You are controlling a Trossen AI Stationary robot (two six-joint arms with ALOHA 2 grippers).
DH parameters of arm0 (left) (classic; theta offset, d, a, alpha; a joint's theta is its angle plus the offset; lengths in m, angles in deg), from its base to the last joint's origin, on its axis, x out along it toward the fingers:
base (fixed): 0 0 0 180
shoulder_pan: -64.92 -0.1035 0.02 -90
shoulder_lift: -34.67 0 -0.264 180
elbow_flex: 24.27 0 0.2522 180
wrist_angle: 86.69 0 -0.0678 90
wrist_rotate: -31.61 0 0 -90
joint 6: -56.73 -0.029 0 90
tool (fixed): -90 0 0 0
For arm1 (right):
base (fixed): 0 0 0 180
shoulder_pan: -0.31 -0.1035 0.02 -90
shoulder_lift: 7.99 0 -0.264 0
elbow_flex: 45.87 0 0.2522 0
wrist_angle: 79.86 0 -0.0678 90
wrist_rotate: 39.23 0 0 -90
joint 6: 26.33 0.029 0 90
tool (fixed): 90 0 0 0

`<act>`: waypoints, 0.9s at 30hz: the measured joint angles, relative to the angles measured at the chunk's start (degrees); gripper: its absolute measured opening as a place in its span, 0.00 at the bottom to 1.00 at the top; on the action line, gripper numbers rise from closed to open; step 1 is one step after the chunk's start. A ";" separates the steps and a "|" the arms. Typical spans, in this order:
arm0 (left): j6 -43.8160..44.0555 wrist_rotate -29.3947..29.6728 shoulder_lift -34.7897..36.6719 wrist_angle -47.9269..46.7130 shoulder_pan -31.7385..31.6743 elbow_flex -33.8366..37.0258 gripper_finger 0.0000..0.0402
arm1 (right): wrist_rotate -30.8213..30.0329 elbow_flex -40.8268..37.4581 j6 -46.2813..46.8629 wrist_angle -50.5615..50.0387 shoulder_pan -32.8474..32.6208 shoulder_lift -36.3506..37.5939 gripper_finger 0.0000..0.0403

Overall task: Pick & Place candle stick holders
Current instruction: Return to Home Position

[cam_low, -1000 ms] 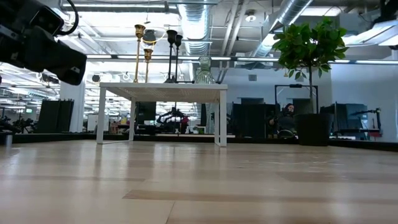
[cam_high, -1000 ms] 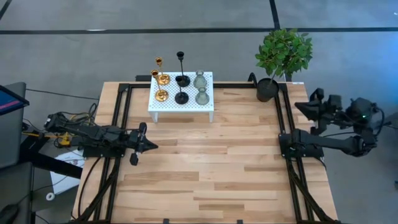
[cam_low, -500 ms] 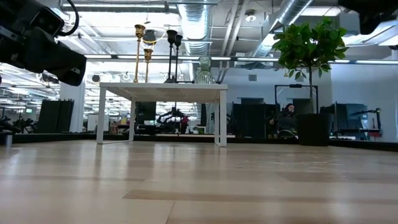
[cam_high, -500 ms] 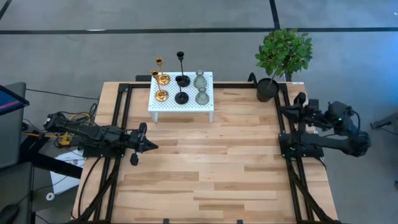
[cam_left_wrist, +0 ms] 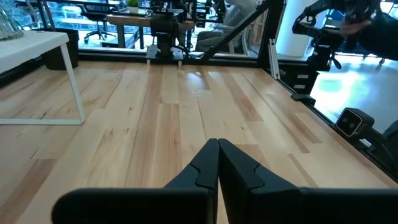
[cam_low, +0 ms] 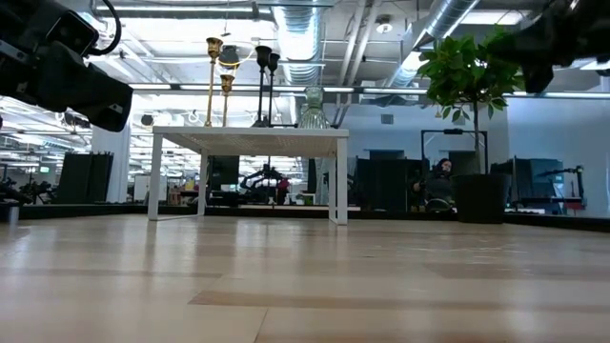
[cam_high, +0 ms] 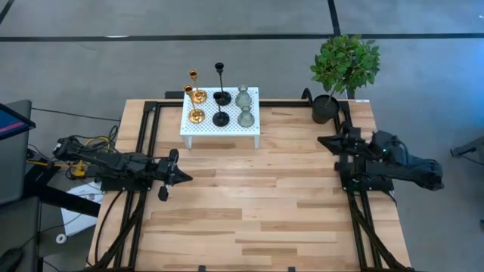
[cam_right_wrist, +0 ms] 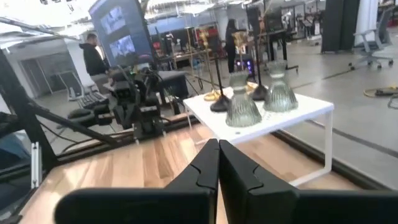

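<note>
Right gripper [cam_high: 324, 141] swung inward, candle stick holders [cam_high: 221, 119] on shelf [cam_high: 198, 128]

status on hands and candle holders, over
Left hand shut, empty, table's left side. Right hand shut, empty, right side near plant pot. Six candle holders on white shelf.

Floor was grey concrete [cam_high: 249, 64], with dark lines [cam_high: 151, 36] crossing at 12 o'clock beyond the plank worktop [cam_high: 249, 211]. Potted plant [cam_high: 345, 64] sat at its 1 o'clock corner. Exposed silver ducts [cam_low: 297, 33] ran overhead. Office chairs [cam_right_wrist: 368, 43] stood in the room behind. A person [cam_right_wrist: 93, 53] stood by a big monitor [cam_right_wrist: 121, 28].
</note>
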 joint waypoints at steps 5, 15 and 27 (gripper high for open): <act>0.00 0.00 0.00 0.00 -0.01 0.00 0.02 | 1.63 -5.11 2.37 3.66 0.00 0.01 0.00; 0.00 0.00 0.00 -0.01 0.00 0.00 0.02 | 3.02 -14.04 2.80 9.38 0.00 0.01 0.00; 0.00 -0.01 -0.04 -0.01 0.01 0.00 0.02 | 5.89 -18.61 -5.09 17.81 0.00 -0.03 0.00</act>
